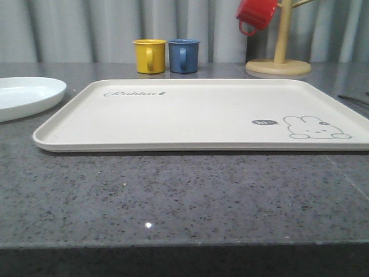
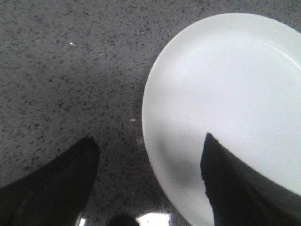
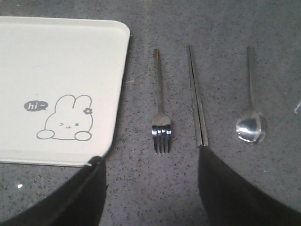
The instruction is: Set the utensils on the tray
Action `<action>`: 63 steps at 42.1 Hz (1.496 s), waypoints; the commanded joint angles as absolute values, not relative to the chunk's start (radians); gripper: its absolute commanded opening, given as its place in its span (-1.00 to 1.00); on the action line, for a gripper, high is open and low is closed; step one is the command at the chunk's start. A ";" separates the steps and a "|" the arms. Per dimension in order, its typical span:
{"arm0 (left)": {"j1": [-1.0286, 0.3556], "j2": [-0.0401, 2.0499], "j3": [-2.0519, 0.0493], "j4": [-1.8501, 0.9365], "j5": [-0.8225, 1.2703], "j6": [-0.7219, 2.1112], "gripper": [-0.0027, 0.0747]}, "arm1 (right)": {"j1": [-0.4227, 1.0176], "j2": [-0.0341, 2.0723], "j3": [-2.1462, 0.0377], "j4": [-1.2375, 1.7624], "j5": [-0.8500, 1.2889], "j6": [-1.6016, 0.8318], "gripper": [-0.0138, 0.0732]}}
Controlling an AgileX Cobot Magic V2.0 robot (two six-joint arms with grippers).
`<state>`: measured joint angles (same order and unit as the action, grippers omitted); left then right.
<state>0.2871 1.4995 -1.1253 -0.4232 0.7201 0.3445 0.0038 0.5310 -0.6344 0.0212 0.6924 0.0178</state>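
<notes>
The cream tray (image 1: 196,112) with its rabbit drawing lies in the middle of the counter, nothing on it; its corner (image 3: 61,70) shows in the right wrist view. Beside that corner lie a silver fork (image 3: 160,113), a pair of flat chopsticks (image 3: 197,101) and a long-handled spoon (image 3: 250,123), side by side on the counter. My right gripper (image 3: 149,162) hangs open above the fork's tines, holding nothing. The white plate (image 1: 26,95) rests left of the tray. My left gripper (image 2: 149,143) is open above the plate's (image 2: 225,103) rim, one finger over the plate, one over the counter.
A yellow mug (image 1: 149,56) and a blue mug (image 1: 184,55) stand behind the tray. A wooden mug tree (image 1: 279,55) at the back right carries a red mug (image 1: 256,14). The speckled grey counter (image 1: 184,196) stretches in front of the tray.
</notes>
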 commanded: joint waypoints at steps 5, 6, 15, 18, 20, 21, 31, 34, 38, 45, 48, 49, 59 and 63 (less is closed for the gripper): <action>0.311 1.585 -1.225 -0.554 0.729 0.439 0.26 | -0.001 0.542 -0.662 0.009 0.626 0.006 0.37; 0.311 1.594 -1.231 -0.554 0.729 0.439 0.26 | -0.001 0.542 -0.662 0.009 0.626 0.006 0.37; 0.311 1.650 -1.268 -0.570 0.732 0.439 0.25 | -0.001 0.542 -0.662 0.009 0.626 0.006 0.37; 0.311 1.655 -1.271 -0.570 0.730 0.441 0.20 | -0.001 0.542 -0.662 0.009 0.626 0.006 0.37; 0.308 1.658 -1.271 -0.570 0.730 0.441 0.16 | -0.001 0.542 -0.662 0.009 0.626 0.006 0.37; 0.309 1.659 -1.271 -0.570 0.730 0.441 0.12 | -0.001 0.542 -0.662 0.009 0.626 0.006 0.37; 0.307 1.676 -1.271 -0.570 0.767 0.441 -0.19 | -0.001 0.542 -0.662 0.009 0.626 0.006 0.37; 0.307 1.677 -1.271 -0.570 0.775 0.444 -0.27 | -0.001 0.542 -0.662 0.009 0.626 0.006 0.37; 0.307 1.677 -1.271 -0.570 0.779 0.450 -0.44 | -0.001 0.542 -0.662 0.009 0.626 0.006 0.37; 0.307 1.677 -1.271 -0.570 0.779 0.450 -0.84 | -0.001 0.542 -0.662 0.009 0.626 0.006 0.37; 0.307 1.672 -1.271 -0.570 0.784 0.450 -0.98 | -0.001 0.542 -0.662 0.009 0.626 0.006 0.37; 0.307 1.667 -1.271 -0.572 0.788 0.450 -0.98 | -0.001 0.542 -0.662 0.009 0.626 0.006 0.37; 0.284 1.605 -1.317 -0.625 0.837 0.450 -0.98 | -0.001 0.542 -0.662 0.009 0.627 0.006 0.37; 0.239 1.585 -1.343 -0.625 0.878 0.450 -0.98 | -0.001 0.542 -0.662 0.009 0.627 0.006 0.37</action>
<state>0.2806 1.6540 -1.2923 -0.5703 0.8574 0.4459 0.0038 0.5325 -0.6344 0.0212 0.6924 0.0164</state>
